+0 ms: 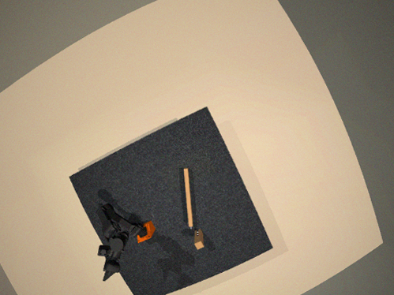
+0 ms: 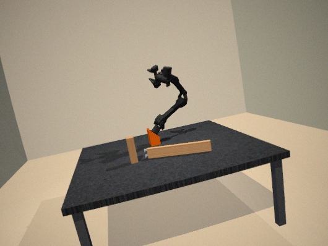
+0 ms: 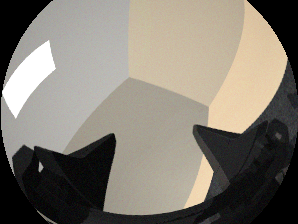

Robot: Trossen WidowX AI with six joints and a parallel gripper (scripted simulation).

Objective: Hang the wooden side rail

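Note:
The wooden side rail (image 1: pixel 188 198) (image 2: pixel 179 149) stands on its long edge on the dark table (image 1: pixel 235 210) (image 2: pixel 216 167). Its two steel hooks (image 2: pixel 145 152) stick out from the end nearest the post. The short wooden headboard post (image 1: pixel 199 240) (image 2: pixel 132 150) stands upright just beyond that end, with a gap between hooks and post. Small light marks show on the post's rail-facing side in the top view; the pins are too small to make out clearly. My gripper (image 2: pixel 149 75) (image 3: pixel 155 134) is open and empty, high above the table and far from rail and post.
The orange base mount (image 1: pixel 148 230) (image 2: pixel 153 139) of the arm stands on the table, to one side of the rail and post. The arm rises from it and bends back over the table edge. The wrist view shows mostly walls, with a bit of table at right.

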